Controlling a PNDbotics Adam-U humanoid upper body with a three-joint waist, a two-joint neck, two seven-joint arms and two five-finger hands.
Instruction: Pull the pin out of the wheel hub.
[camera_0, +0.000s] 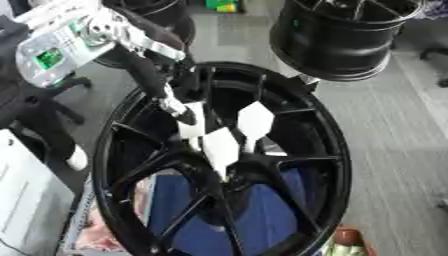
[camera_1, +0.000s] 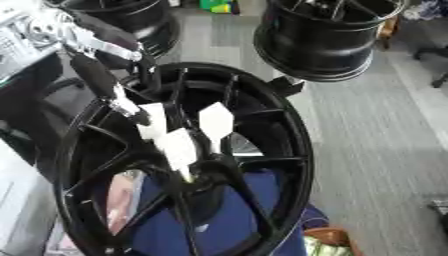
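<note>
**Robot hand reaching into a black wheel hub**

A large black wheel hub (camera_0: 223, 165) with slim spokes fills the centre and lower half of the frame, standing tilted toward the camera. Near its middle, three white, block-headed pieces (camera_0: 255, 120) with thin stems fan out between the spokes; which of them, if any, is the pin cannot be told. The robot's left hand (camera_0: 171, 100) comes in from the upper left of the frame, its black and silver fingers pointing down into the hub's upper left opening, fingertips just beside the leftmost white piece. Whether the fingers grip anything cannot be told. Behind the spokes shows a blue surface (camera_0: 262, 210). A second black wheel (camera_0: 341, 37) sits at the upper right above a grey floor (camera_0: 394, 140), and a third dark wheel (camera_1: 131, 22) at the upper left.
</note>
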